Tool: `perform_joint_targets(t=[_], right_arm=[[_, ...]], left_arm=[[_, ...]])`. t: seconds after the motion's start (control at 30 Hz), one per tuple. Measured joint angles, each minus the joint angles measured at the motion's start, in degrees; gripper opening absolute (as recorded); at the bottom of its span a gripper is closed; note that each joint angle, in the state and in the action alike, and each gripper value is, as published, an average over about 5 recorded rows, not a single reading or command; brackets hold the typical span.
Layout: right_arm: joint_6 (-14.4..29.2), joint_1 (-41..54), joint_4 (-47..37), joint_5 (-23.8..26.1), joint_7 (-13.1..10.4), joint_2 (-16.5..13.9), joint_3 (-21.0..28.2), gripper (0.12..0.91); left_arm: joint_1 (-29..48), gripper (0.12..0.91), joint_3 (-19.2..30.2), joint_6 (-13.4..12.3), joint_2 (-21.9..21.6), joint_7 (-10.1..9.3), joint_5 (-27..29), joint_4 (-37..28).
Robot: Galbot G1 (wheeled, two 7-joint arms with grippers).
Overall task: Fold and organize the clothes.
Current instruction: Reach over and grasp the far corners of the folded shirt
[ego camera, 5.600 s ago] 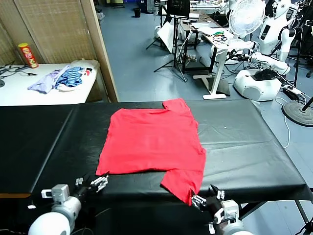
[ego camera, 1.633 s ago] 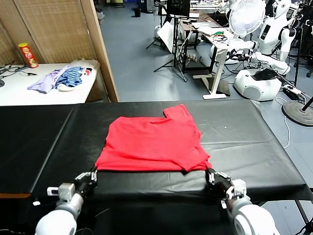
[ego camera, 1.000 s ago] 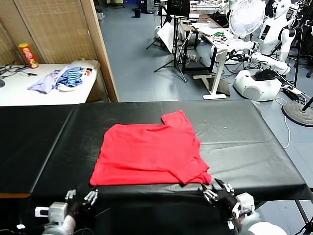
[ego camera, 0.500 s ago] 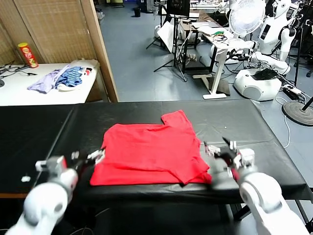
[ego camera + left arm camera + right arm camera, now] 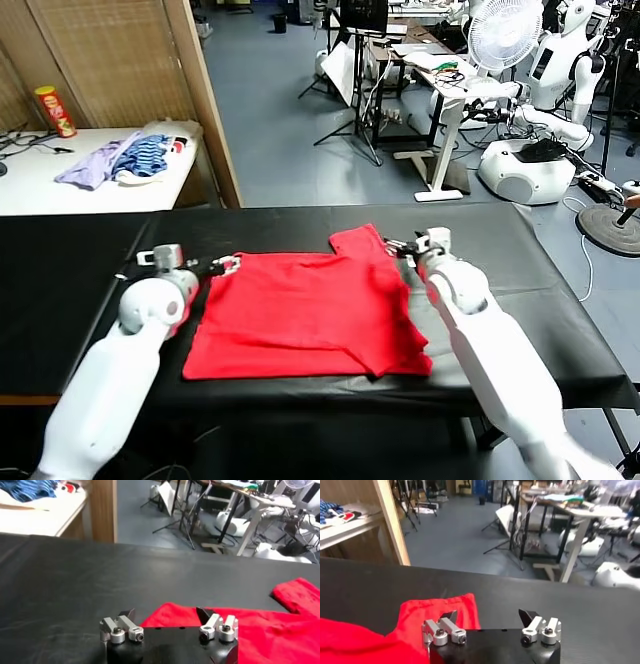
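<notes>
Red T-shirt (image 5: 310, 315) lies mid black worktop (image 5: 520, 290), near hem doubled over, one sleeve sticking out at far side; more folds and tidying left, I judge. Left gripper (image 5: 228, 266) at far left corner, right gripper (image 5: 396, 248) beside far sleeve; both fingers wide apart, holding nothing. Near edge close to shirt; bare worktop on both sides.

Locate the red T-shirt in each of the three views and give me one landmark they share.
Head view: red T-shirt lies mid-table, between the left pincer and right pincer, both open.
Left wrist view: its far edge and one sleeve show beyond the left pincer.
Right wrist view: a sleeve and part of the body show by the right pincer.
Shared landmark: the black table.
</notes>
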State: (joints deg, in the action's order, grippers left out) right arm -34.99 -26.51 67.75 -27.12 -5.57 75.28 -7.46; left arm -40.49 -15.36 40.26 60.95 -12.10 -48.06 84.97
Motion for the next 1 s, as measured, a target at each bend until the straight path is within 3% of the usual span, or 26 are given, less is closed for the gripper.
perform_joint_targets(t=[0.17,0.3,0.63,0.73,1.0], right_arm=[[0.2,0.9,-3.9,0.9,1.3,1.7,-0.3,0.787],[1.1,1.1,-5.9,1.6,2.3,2.7,-0.4,0.655],[2.8,1.0,-7.9,1.4,2.8,3.9,-1.7,0.162],[4.8,0.2,-7.3,1.4,3.5,3.8,-2.2,0.122],[10.6,-3.5,-0.9,1.0,5.7,1.7,-3.0,0.123]], left_arm=[[2.6,0.789,1.1,-0.8,1.0,1.97,1.5,-5.3],[3.7,0.707,1.6,-1.3,1.5,3.26,1.8,-7.7],[3.4,0.209,1.8,-1.9,1.3,5.17,2.7,-9.0],[2.8,0.131,1.7,-1.8,1.0,6.04,2.5,-8.1],[1.6,0.127,0.7,-3.6,1.1,6.42,4.5,-5.3]])
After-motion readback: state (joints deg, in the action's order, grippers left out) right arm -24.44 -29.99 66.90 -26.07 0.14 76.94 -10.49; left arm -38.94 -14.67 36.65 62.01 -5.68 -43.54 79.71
